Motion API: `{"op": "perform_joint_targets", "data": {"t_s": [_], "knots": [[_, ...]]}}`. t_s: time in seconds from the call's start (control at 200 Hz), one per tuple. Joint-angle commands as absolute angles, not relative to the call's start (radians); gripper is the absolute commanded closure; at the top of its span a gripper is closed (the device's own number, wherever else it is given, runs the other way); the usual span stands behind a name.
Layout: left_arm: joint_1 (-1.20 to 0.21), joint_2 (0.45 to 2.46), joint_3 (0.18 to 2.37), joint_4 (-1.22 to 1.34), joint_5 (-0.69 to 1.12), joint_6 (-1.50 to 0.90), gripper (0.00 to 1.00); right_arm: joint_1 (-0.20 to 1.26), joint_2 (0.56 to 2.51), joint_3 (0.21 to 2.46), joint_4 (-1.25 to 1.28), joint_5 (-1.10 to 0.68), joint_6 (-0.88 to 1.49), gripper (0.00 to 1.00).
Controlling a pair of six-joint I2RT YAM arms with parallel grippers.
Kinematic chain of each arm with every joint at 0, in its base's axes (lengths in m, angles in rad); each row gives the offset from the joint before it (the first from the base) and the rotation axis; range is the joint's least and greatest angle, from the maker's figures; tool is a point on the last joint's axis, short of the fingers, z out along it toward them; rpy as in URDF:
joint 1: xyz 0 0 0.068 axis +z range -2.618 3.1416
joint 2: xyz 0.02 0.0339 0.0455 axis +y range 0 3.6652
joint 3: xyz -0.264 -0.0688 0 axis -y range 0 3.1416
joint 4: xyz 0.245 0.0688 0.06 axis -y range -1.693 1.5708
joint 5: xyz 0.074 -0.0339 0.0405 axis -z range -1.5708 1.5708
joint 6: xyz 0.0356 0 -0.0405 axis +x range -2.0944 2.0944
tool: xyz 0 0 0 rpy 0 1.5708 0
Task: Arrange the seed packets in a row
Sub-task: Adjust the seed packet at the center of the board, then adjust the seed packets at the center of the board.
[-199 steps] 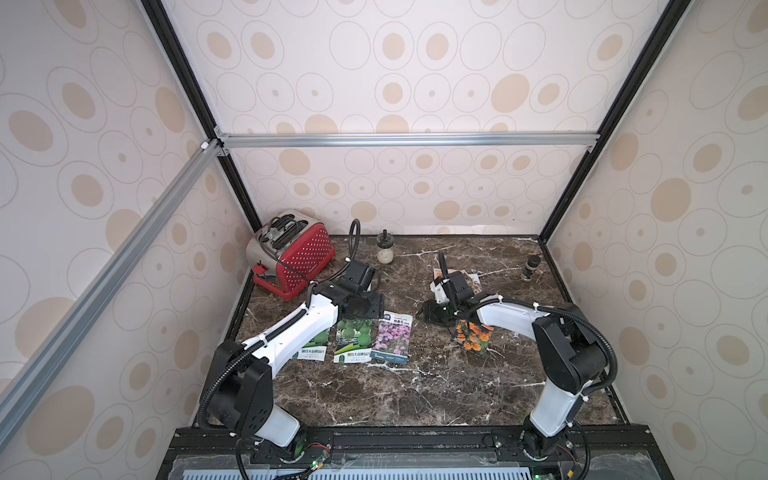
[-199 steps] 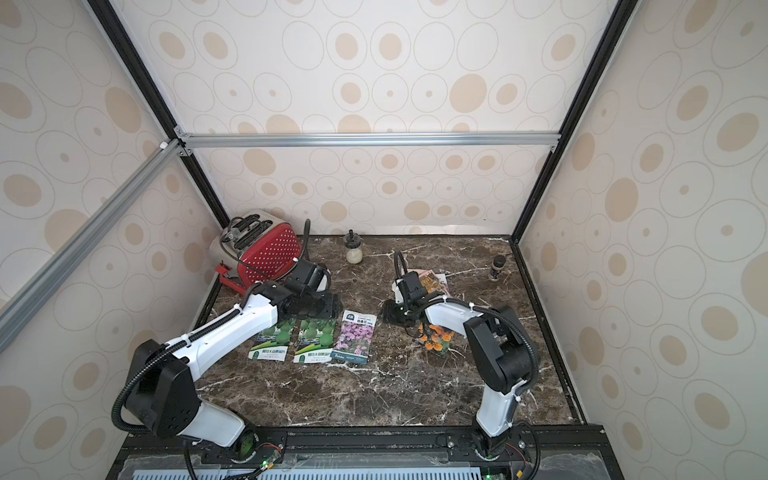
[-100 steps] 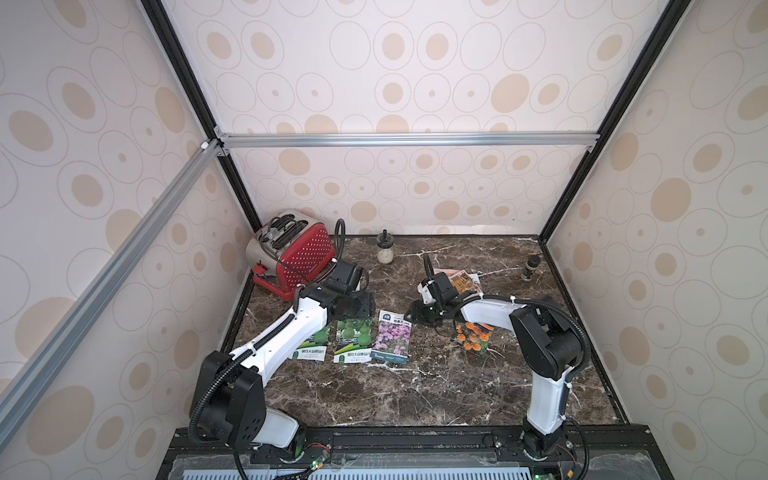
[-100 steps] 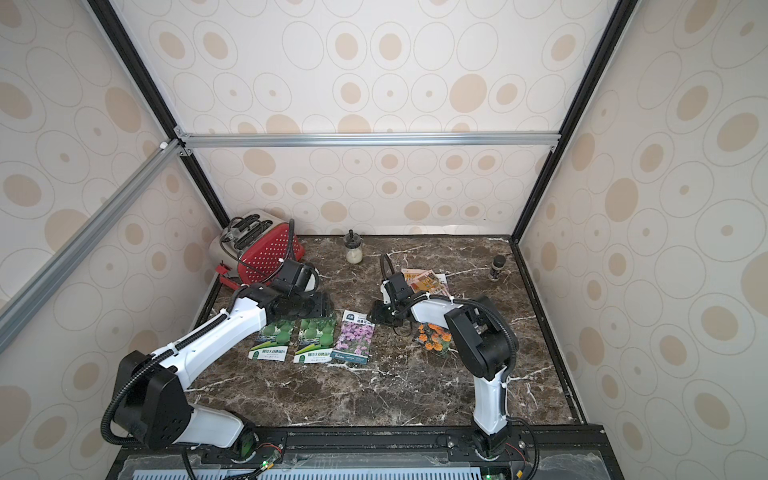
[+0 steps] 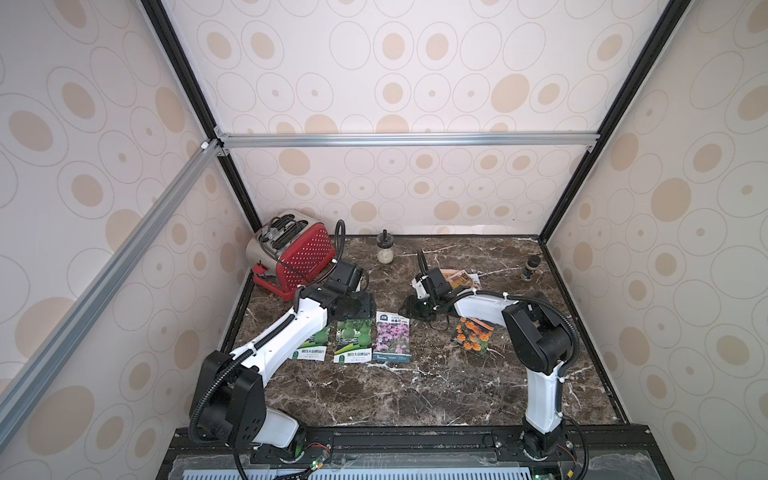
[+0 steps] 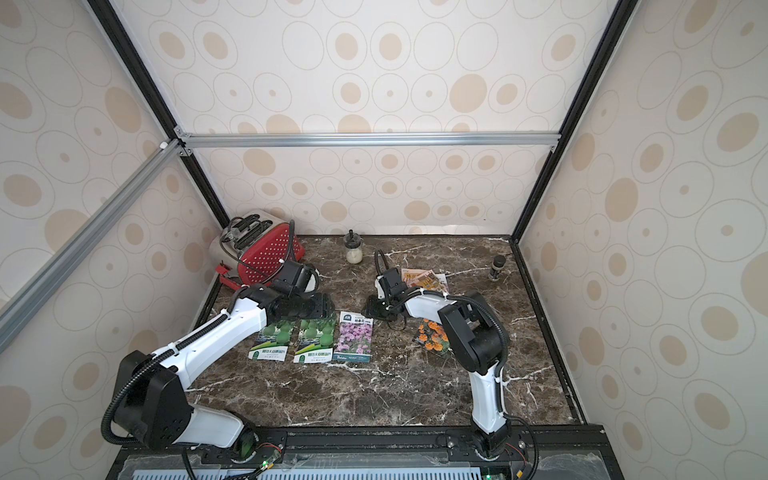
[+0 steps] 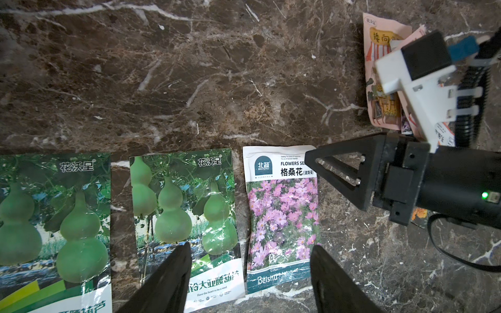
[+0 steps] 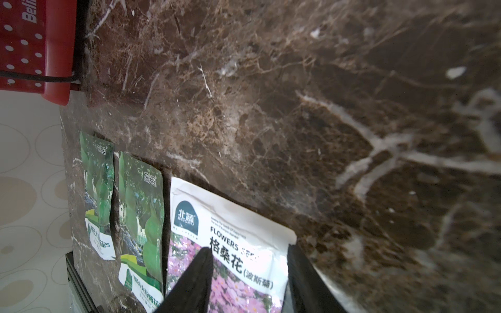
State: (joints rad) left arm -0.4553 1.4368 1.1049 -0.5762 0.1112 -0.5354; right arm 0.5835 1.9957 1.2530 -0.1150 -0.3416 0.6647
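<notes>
Three seed packets lie side by side: two green gourd ones (image 5: 311, 347) (image 5: 353, 340) and a purple flower one (image 5: 392, 338). An orange marigold packet (image 5: 473, 338) lies apart to the right. Peach packets (image 5: 459, 277) are piled at the back. My left gripper (image 7: 249, 271) hangs open above the second gourd packet (image 7: 184, 206) and the purple packet (image 7: 282, 216). My right gripper (image 8: 248, 265) is open, its fingers (image 8: 195, 279) straddling the purple packet's far right corner (image 8: 244, 233). Neither holds anything.
A red toaster (image 5: 295, 255) stands at the back left, close behind my left wrist. A small glass jar (image 5: 385, 251) sits at the back middle and a dark little bottle (image 5: 531, 268) at the back right. Patterned walls enclose the marble table (image 5: 415, 395).
My right gripper has moved left from the peach pile to the purple packet's corner. The left arm has shifted only slightly. The purple packet has turned slightly straighter; the other packets have not moved.
</notes>
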Motion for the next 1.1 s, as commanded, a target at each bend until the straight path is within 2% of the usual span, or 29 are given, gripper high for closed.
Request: {"op": "perform_joint_targets", "data": {"t_s": [0.0, 0.165, 0.406, 0.731, 0.891, 1.097], "knots": [[-0.449, 1.435, 1.115, -0.574, 0.110, -0.548, 0.30, 0.591, 1.976, 1.280, -0.152, -0.331, 0.643, 0.52], [-0.449, 1.476, 1.126, -0.559, 0.128, -0.551, 0.29, 0.564, 1.901, 1.268, -0.170, -0.311, 0.618, 0.51], [-0.458, 1.543, 1.142, -0.502, 0.170, -0.560, 0.28, 0.451, 1.753, 1.219, -0.239, -0.302, 0.559, 0.50], [-0.578, 1.695, 1.236, -0.440, 0.209, -0.563, 0.28, 0.286, 1.570, 1.067, -0.246, -0.336, 0.547, 0.49], [-0.590, 1.748, 1.258, -0.405, 0.236, -0.577, 0.29, 0.253, 1.570, 1.063, -0.280, -0.383, 0.525, 0.49], [-0.584, 1.735, 1.299, -0.444, 0.180, -0.564, 0.29, 0.270, 1.610, 1.039, -0.237, -0.402, 0.546, 0.49]]}}
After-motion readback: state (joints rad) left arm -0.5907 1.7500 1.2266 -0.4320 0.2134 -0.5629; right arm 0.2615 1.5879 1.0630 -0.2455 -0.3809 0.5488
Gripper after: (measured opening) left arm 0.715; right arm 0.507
